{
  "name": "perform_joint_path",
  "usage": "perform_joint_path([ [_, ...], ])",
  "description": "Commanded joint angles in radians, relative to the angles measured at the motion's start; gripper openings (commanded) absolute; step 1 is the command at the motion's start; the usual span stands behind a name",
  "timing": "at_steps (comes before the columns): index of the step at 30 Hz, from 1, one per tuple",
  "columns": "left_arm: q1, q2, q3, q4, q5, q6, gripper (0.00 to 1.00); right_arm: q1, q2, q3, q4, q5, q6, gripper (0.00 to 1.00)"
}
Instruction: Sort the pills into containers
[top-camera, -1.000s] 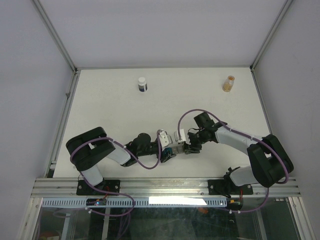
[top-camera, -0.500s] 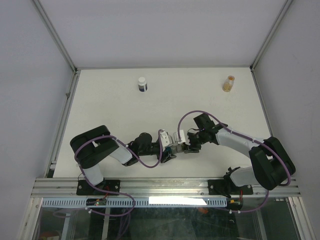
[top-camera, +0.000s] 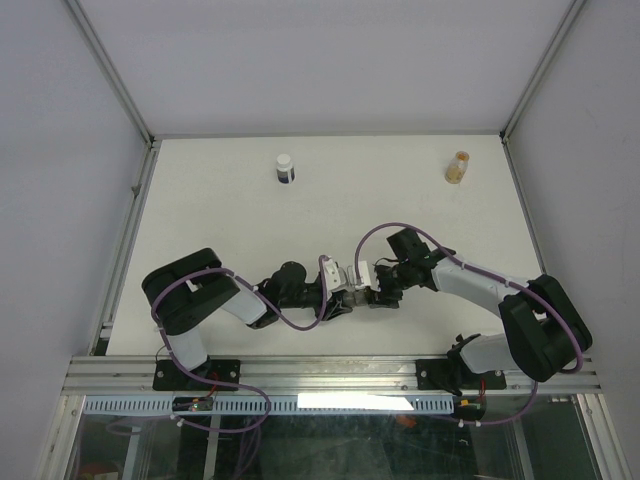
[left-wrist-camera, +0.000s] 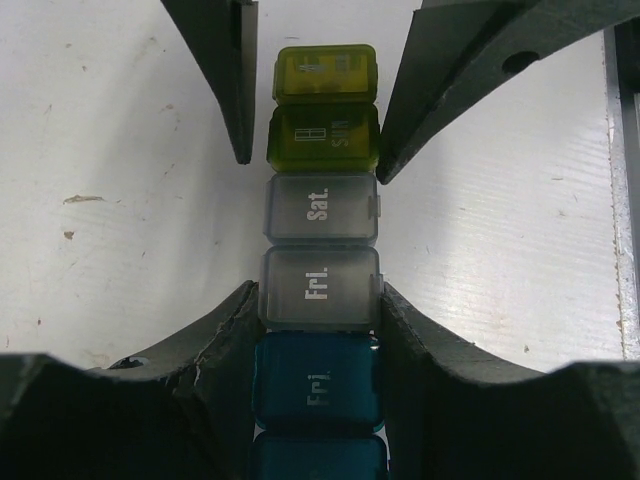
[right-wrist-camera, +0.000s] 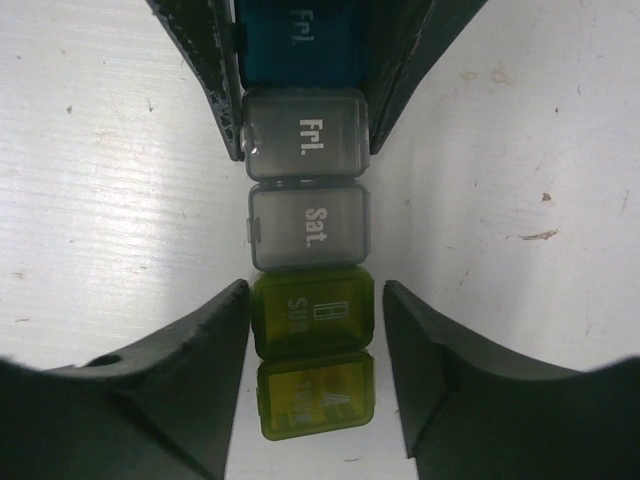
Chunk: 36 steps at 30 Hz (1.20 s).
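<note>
The containers are a strip of joined lidded cubes, blue, grey "Fri.", grey "Sat.", green "Sun" and yellow-green, lying flat on the white table. The strip also shows in the right wrist view and, small, in the top view. My left gripper is shut on the strip at the grey "Fri." and blue cubes. My right gripper is open and straddles the green cube, its left finger close against it and a gap at its right finger. All lids are closed. No loose pills show.
A white-capped dark bottle stands at the table's back left of centre. A small clear vial with orange contents stands at the back right. The two grippers meet nose to nose near the front edge rail.
My left arm has shifted a little, its gripper hardly at all. The right arm has hardly moved.
</note>
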Motion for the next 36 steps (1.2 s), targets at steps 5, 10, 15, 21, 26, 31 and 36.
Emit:
perform_joint_path([
  [5, 0.035, -0.031, 0.038, -0.006, 0.111, -0.018, 0.00, 0.010, -0.002, -0.003, 0.051, -0.011, 0.012, 0.67],
  [10, 0.036, -0.035, 0.039, -0.009, 0.113, -0.018, 0.00, 0.009, 0.012, 0.014, 0.034, -0.030, 0.022, 0.54],
  [15, 0.036, -0.062, 0.021, 0.002, 0.083, -0.008, 0.00, 0.007, 0.040, 0.055, -0.010, -0.074, 0.044, 0.29],
  [21, 0.027, -0.120, -0.005, -0.033, 0.044, 0.068, 0.00, -0.018, 0.066, 0.105, -0.079, -0.161, 0.068, 0.12],
  [26, 0.016, -0.143, 0.016, -0.134, 0.037, 0.144, 0.00, -0.035, 0.101, 0.150, -0.142, -0.210, 0.081, 0.04],
  [31, 0.001, -0.146, 0.038, -0.221, 0.009, 0.207, 0.00, -0.046, 0.155, 0.197, -0.198, -0.240, 0.095, 0.02],
  [36, -0.008, -0.156, 0.055, -0.283, -0.022, 0.248, 0.00, -0.054, 0.204, 0.226, -0.233, -0.244, 0.105, 0.02],
])
